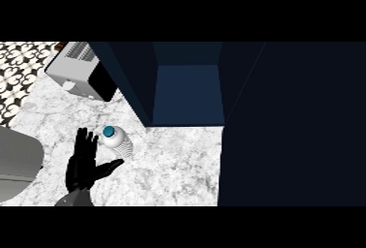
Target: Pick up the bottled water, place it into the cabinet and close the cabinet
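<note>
Barely started, bottle not grabbed yet

Left hand point(87, 162) open above the marble counter point(172, 160), fingers straight, thumb out, holding nothing. Just beside it, the bottled water point(116, 141), upright, blue cap up, not picked up. Further back, dark cabinet point(187, 92) hanging open and waiting. Still to do: grab, place inside, shut the door. No right hand anywhere.

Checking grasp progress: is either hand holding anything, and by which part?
Nothing is held. The left hand is open beside the bottled water; no right hand shows.
</note>
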Available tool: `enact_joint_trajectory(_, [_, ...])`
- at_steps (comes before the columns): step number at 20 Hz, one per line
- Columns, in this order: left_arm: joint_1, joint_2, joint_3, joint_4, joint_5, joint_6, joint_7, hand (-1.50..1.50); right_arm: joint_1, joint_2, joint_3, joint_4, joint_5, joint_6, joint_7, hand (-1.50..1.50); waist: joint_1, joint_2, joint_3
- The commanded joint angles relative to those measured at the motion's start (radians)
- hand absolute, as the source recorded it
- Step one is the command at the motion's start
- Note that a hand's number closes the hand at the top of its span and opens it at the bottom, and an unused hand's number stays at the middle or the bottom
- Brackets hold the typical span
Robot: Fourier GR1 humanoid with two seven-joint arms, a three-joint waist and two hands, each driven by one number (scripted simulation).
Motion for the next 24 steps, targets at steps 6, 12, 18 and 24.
enact_joint_trajectory(6, [-0.084, -0.003, 0.038, 0.262, -0.006, -0.126, -0.17, -1.5, -0.097, -0.001, -0.019, 0.061, -0.028, -0.016, 0.043, -1.5, 0.002, 0.003, -0.001])
enact_joint_trajectory(12, [-0.168, 0.004, 0.057, 0.298, 0.027, -0.192, -0.105, -1.5, 0.008, 0.035, 0.091, -0.012, 0.054, -0.046, 0.024, -1.5, -0.004, 0.001, -0.001])
enact_joint_trajectory(18, [-0.207, -0.05, 0.061, 0.366, 0.027, -0.222, -0.134, -1.5, -0.042, -0.004, 0.016, 0.021, -0.01, -0.018, 0.032, -1.5, -0.01, 0.004, -0.001])
enact_joint_trajectory(24, [-0.246, -0.04, 0.067, 0.373, 0.027, -0.263, -0.146, -1.5, -0.069, 0.018, 0.029, 0.098, 0.015, -0.016, -0.018, -1.5, -0.006, 0.002, 0.0])
